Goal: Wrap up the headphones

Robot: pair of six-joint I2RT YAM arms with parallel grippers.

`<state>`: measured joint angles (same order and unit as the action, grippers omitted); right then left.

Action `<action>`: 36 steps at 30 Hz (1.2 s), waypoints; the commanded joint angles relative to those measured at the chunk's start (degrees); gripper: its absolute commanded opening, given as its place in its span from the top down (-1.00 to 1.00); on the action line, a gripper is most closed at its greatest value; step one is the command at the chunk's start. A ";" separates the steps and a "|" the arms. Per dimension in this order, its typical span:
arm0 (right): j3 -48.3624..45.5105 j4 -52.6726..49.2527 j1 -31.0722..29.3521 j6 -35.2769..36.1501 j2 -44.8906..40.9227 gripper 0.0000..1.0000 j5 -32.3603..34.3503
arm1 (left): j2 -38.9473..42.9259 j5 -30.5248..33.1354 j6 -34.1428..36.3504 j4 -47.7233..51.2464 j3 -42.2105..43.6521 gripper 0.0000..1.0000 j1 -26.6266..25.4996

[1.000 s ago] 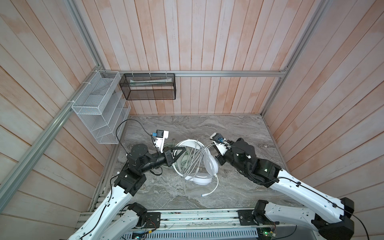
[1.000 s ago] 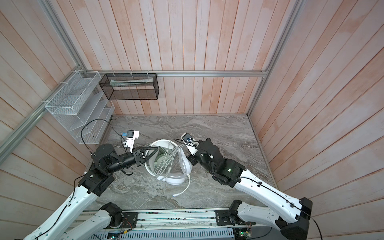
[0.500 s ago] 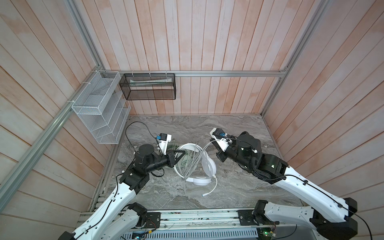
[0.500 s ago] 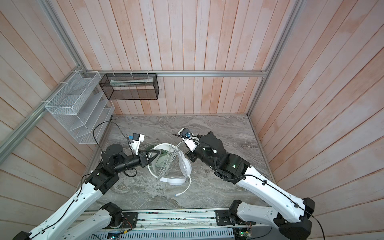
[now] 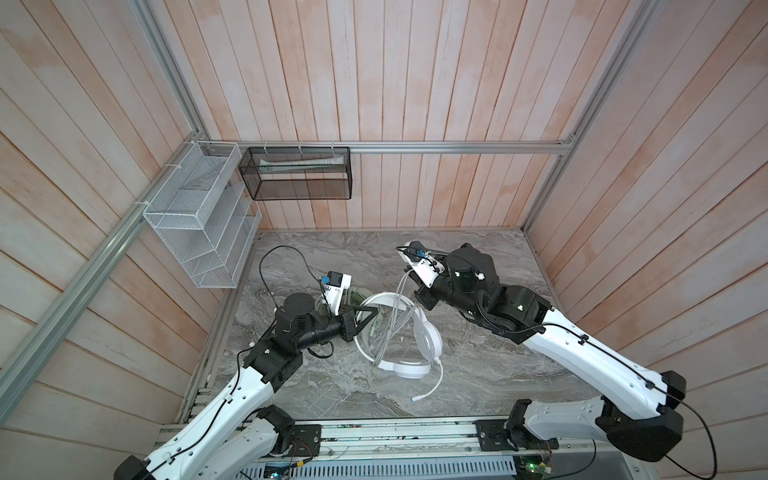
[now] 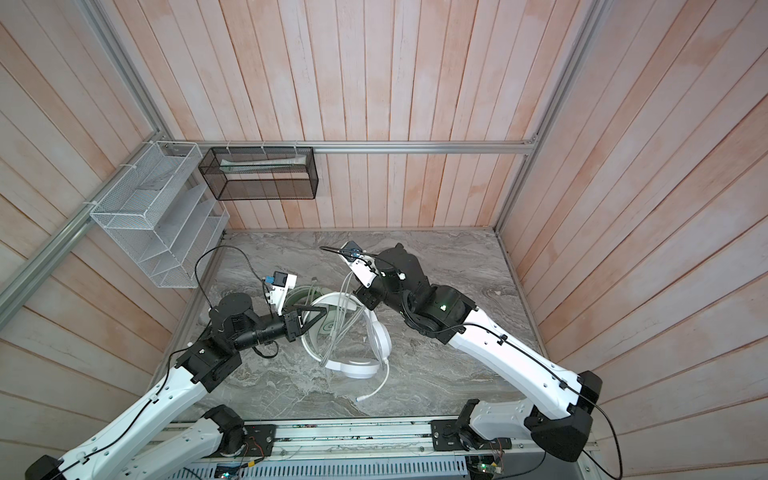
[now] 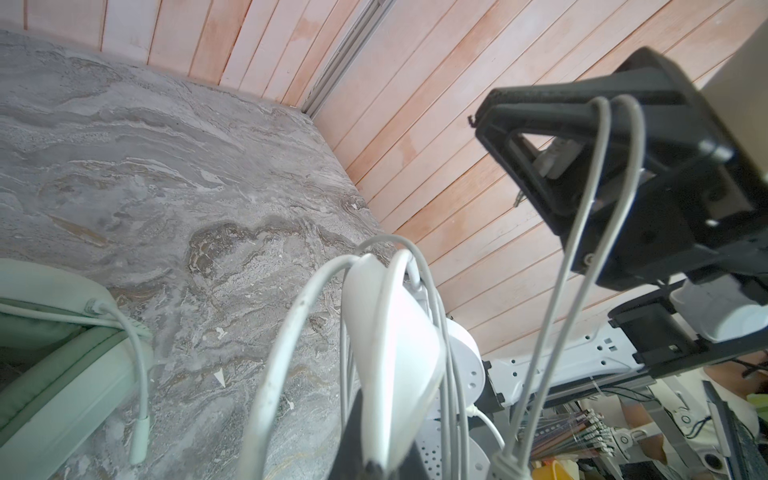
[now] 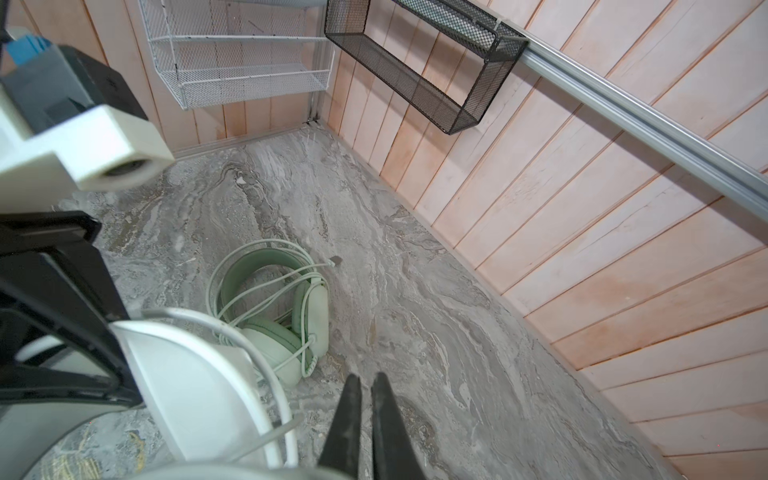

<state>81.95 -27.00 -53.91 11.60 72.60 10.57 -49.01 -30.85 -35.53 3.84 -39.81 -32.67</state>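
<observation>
**A:** Over the last second the right gripper (image 8: 366,386) has swung up and toward the basket (image 5: 299,189), drawing the cord (image 7: 272,374) taut. The left gripper (image 5: 374,310) has barely shifted.

**B:** And the headsets?

**A:** Both are on the marble table (image 5: 478,374), well out from the basket. The white headset (image 6: 353,368) is the farther one. Its cups (image 5: 428,338) seem to rest on the slab, and its thin band (image 7: 390,316) is pinched and propped up by the left gripper. The green headset (image 8: 309,311) lies flat on the basket side, partly under that band, with its own cord looped loosely round it.

**B:** The right gripper?

**A:** Clenched. Strands hang over its fingers, but I can't tell whether one is nipped between them.

**B:** How will it handle?

**A:** Light, I'd judge. The band is smooth hard plastic, springy and likely slippery, so grip it at the crown rather than by the soft padded cups. The cord is round, rubbery and limp, and probably springs out of its loops, so hold it near the free end. The slim boom mic (image 5: 417,397), on the side away from the basket, looks easiest to snap.
</observation>
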 commanded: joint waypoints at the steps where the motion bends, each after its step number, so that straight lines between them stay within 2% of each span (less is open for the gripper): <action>1: 4.45 5.66 1.29 -3.95 -0.41 1.00 1.05 | -0.64 0.11 2.81 2.14 1.49 1.00 -2.06; 6: 4.93 6.94 1.26 -6.31 0.15 1.00 -3.95 | -1.35 0.71 3.32 2.66 2.18 1.00 -2.84; 12: -0.36 7.92 2.28 -4.75 -1.99 1.00 0.39 | 1.97 -0.06 4.49 2.51 2.54 1.00 -3.03; 22: -10.78 9.66 8.53 -5.50 -4.10 1.00 -2.60 | 5.85 -3.73 2.20 -0.31 2.46 1.00 -3.02; 32: -14.51 9.88 9.96 -6.21 -4.48 0.97 -3.24 | 6.87 -4.98 -0.90 -2.74 1.54 1.00 -3.02; 36: -15.57 9.35 10.01 -6.96 -4.74 0.93 -2.09 | 6.85 -6.35 -5.80 -5.60 1.66 1.00 -2.93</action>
<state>66.70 -20.53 -45.21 6.63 69.32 4.75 -43.48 -31.79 -37.01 2.33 -37.80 -34.96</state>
